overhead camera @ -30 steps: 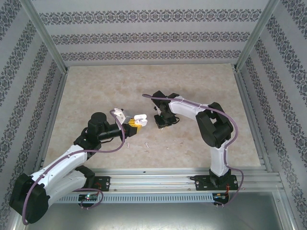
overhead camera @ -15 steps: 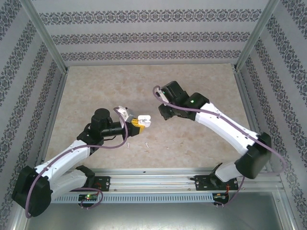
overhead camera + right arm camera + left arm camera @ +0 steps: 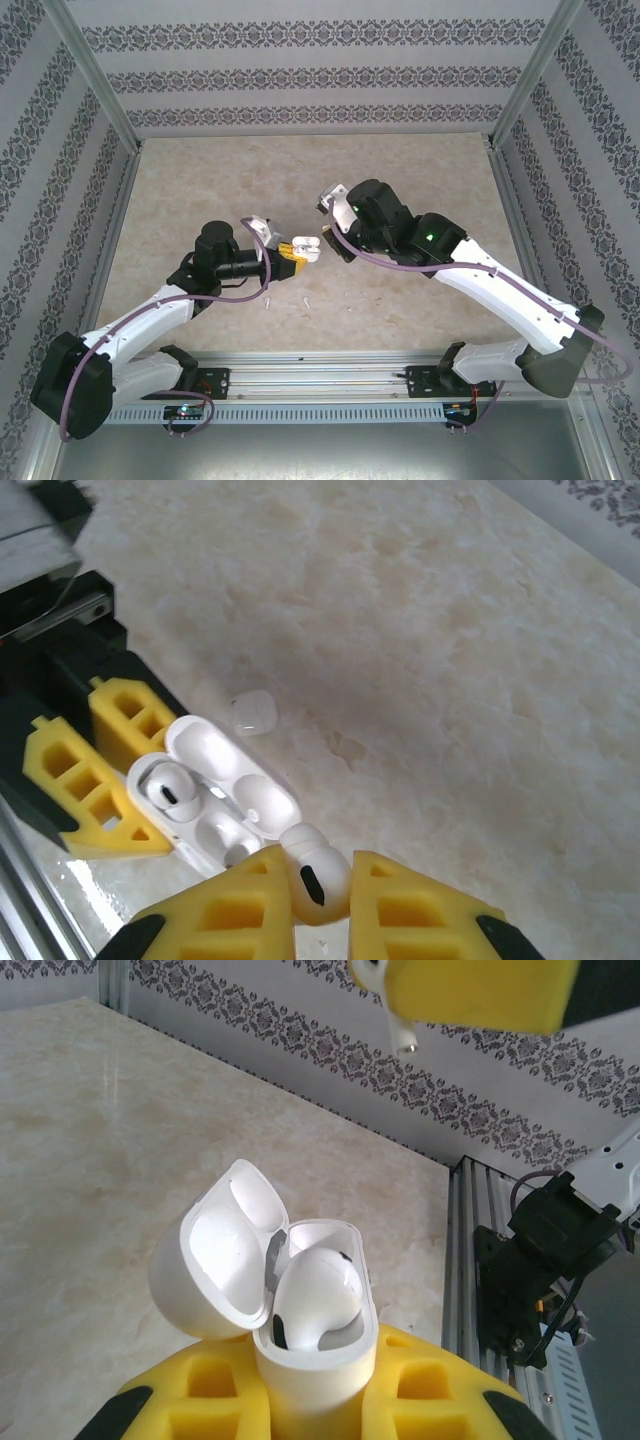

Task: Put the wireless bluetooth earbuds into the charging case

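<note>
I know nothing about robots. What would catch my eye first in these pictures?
The two arms meet mid-table: the left gripper clamps an open white charging case with one earbud already seated in it. Right beside the case's open mouth, the yellow-padded right gripper pinches a second earbud. Two small pale streaks show on the marble-look table near the left arm.
</note>
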You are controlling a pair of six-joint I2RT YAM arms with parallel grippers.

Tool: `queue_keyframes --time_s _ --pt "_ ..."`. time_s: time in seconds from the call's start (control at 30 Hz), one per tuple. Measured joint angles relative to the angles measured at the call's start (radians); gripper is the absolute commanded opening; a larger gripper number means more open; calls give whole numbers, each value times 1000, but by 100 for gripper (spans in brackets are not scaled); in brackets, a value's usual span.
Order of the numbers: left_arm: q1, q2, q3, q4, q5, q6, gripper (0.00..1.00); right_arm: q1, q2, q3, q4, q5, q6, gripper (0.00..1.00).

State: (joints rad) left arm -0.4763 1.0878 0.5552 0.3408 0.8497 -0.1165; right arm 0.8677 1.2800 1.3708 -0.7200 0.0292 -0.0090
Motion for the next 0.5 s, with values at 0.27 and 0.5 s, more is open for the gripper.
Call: queue_keyframes --time_s 0.27,0.5 --pt "0 0 2 39 11 -31 0 1 12 -5 21 -39 -25 14" --pt "0 6 4 54 15 -50 0 6 51 -5 19 -54 -36 14"
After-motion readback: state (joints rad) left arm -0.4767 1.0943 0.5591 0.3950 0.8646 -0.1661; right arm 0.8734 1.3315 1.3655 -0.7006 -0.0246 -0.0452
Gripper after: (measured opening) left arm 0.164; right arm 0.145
